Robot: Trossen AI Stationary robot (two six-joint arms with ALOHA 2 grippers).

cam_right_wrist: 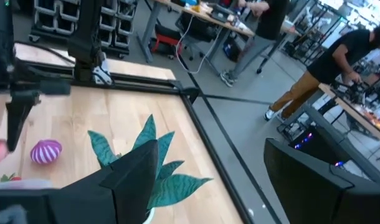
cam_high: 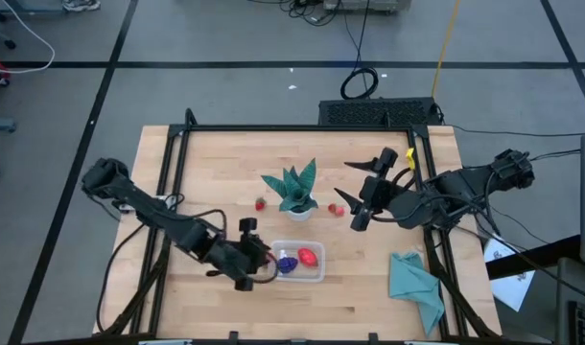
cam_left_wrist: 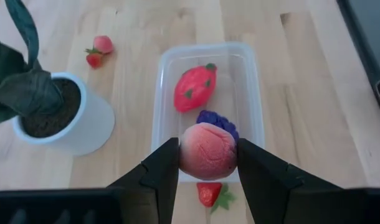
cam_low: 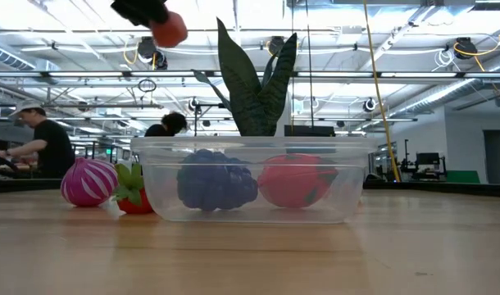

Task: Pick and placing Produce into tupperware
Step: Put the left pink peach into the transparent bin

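Left wrist view: the left gripper [cam_left_wrist: 207, 163] is clamped on a peach-coloured fruit [cam_left_wrist: 207, 150], hanging over the near rim of the tupperware [cam_left_wrist: 166, 68] near the bench's middle, container straight ahead. Right gripper [cam_high: 360, 204] waits spread wide, mid-bench.

A robotics lab: ceiling trusses [cam_low: 332, 78] and strip lights are running over an open hall, people [cam_right_wrist: 330, 59] are working at cluttered benches [cam_right_wrist: 205, 11], and cables [cam_high: 362, 81] are trailing across the taped floor.
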